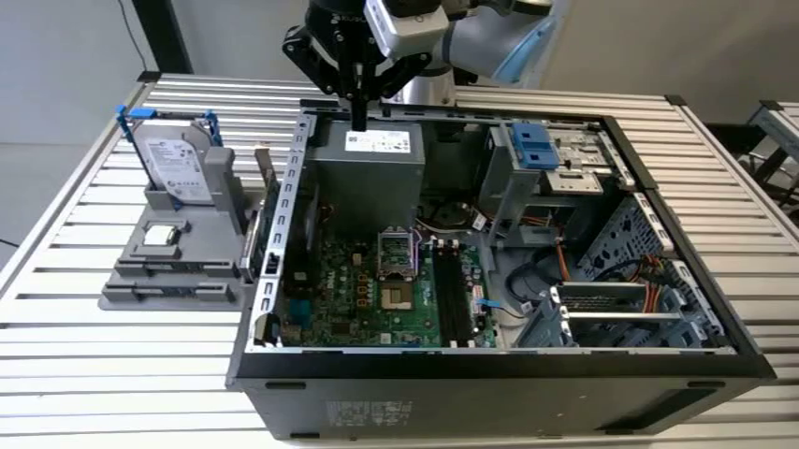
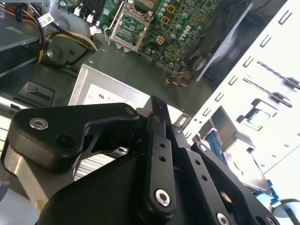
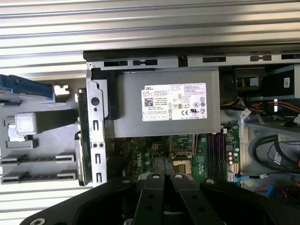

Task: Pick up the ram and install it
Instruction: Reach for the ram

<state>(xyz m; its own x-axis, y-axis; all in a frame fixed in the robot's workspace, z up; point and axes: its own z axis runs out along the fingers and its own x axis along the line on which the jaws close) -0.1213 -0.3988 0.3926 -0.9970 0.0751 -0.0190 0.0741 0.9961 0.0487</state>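
Ram: the ram stands on edge just beside the grey holder, between it and the side wall of the computer case. It is well apart from the pincer.
Ram, first wrist view: a thin green strip running along the case's perforated wall. It is seen edge-on, so I cannot make out its chips.
Pincer: the pincer hangs point-down over the power supply at the back of the case. Its black fingers are pressed together with nothing between them.
Pincer, wrist views: the first wrist view shows two flat black bars meeting at their ends. In the second wrist view the bulky matte linkage with silver pins covers the lower half of the frame.
Power supply: a plain grey metal box with a white label. It shows whole in the first wrist view, and only one corner shows past the pincer in the second wrist view.
Motherboard: the motherboard is green and crowded with small parts, with a square metal socket and long black slots beside it.
Holder: stepped grey plastic. It carries an upright silver hard drive in blue clips and a small square silver chip lying flat, which also shows in the first wrist view.
Surface: the surface is made of pale ribbed metal slats under the case and holder.
Cut off: the arm's upper part runs out of the exterior view, and the case's near end is cut off in both wrist views.
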